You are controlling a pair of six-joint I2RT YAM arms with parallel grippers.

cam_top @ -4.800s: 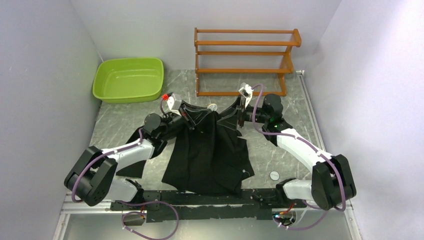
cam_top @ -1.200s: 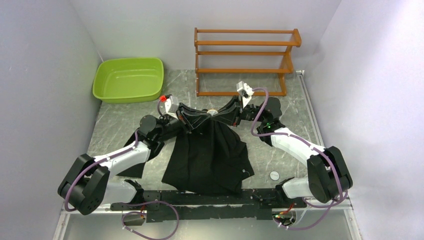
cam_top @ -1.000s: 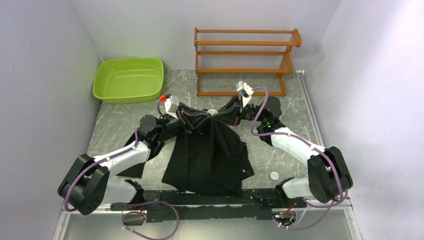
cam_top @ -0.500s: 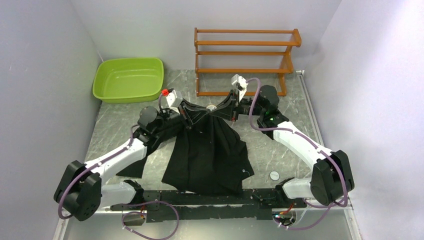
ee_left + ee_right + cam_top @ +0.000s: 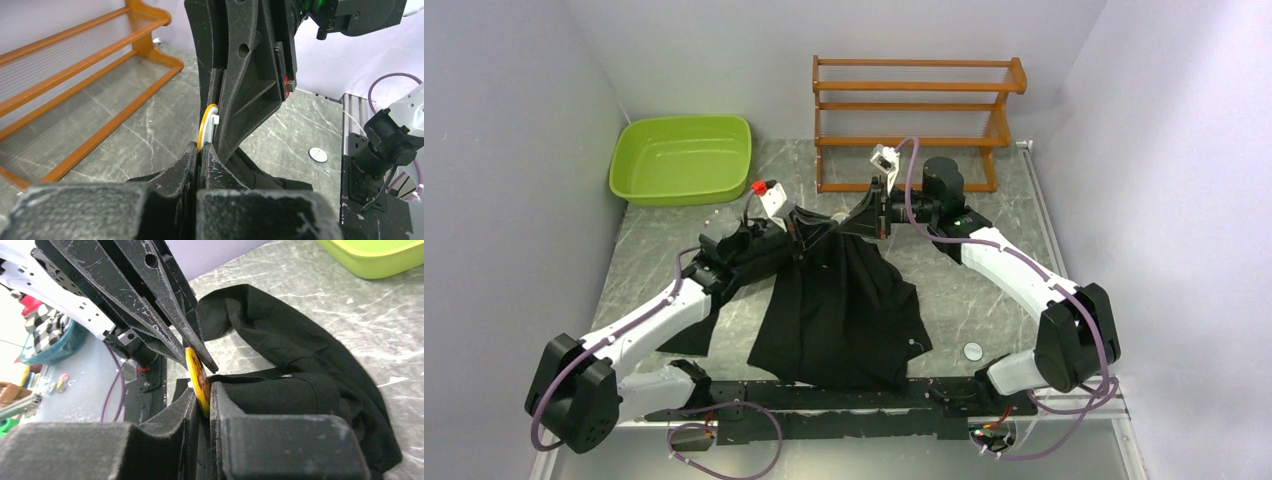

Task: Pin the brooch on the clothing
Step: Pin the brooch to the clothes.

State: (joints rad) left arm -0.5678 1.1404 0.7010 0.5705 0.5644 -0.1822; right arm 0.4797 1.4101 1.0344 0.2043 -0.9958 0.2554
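Note:
The black clothing [image 5: 839, 310] lies spread on the table, with its collar end lifted to where both grippers meet. My right gripper [image 5: 852, 218] is shut on the brooch [image 5: 196, 372], an orange-yellow disc standing edge-on between its jaws [image 5: 202, 395]. The left gripper [image 5: 200, 149] is shut, and its tips meet the brooch's [image 5: 206, 125] rim from the opposite side. Whether they pinch it does not show. Black fabric [image 5: 280, 177] bunches just under both grippers. In the top view the brooch [image 5: 838, 217] is only a pale speck between the two grippers, with the left gripper [image 5: 827, 223] beside it.
A green basin [image 5: 682, 158] sits at the back left. A wooden rack [image 5: 914, 120] stands at the back, just behind the right arm. A small white disc [image 5: 973, 350] lies on the table near the right arm's base.
The two grippers have closed the gap between them. The right one swung left and the left one stayed nearly in place, and the stretched collar has bunched between them.

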